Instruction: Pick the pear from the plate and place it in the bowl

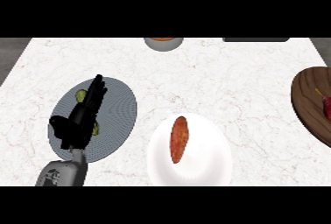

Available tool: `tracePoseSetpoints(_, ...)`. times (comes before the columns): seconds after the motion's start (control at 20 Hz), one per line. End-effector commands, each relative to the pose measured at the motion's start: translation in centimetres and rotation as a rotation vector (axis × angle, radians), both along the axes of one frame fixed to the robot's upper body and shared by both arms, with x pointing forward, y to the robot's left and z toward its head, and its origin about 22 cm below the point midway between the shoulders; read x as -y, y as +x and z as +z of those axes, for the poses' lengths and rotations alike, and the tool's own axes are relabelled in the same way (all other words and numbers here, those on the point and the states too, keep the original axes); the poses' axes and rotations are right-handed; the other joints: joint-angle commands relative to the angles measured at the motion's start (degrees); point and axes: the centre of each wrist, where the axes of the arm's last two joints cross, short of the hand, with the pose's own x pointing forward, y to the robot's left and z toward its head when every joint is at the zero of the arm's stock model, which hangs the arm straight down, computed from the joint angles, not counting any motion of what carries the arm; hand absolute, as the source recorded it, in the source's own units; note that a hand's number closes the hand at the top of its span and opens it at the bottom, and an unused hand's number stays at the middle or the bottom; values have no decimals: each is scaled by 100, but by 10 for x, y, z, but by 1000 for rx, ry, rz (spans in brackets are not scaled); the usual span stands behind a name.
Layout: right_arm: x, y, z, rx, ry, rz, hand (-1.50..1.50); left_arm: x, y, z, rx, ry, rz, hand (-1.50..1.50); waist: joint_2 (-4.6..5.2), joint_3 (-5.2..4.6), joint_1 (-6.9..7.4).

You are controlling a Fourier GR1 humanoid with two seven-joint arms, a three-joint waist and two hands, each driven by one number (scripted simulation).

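A grey round plate (119,113) lies at the left of the counter. My left hand (79,120) is stretched over it, fingers straight and pointing away from me. The yellow-green pear (81,94) shows only as small patches beside the fingers, and the hand hides most of it. A white bowl (200,173) stands to the right of the plate, near the front edge. Inside it lies a long orange-red thing (179,139). My right hand is out of the picture.
A dark wooden board (309,103) with a red item (327,108) on it sits at the right edge. A small grey bowl (163,43) holding something orange stands at the far edge, with a dark flat object (256,39) to its right.
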Motion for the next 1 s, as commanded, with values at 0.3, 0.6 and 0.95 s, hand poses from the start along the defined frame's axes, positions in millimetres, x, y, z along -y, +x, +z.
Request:
tracePoseSetpoints(0.3,44,-55,33,89,241,-9,-150,7,-9,-2,0,-4,11,0,-27,-5,-74)
tracePoseSetpoints(0.6,70,-115,16,94,304,74,-150,-13,-7,0,16,-2,19,0,-20,-2,-70)
tracePoseSetpoints(0.95,61,-131,-16,85,316,136,-150,-3,11,0,-12,2,4,0,-4,-3,-47)
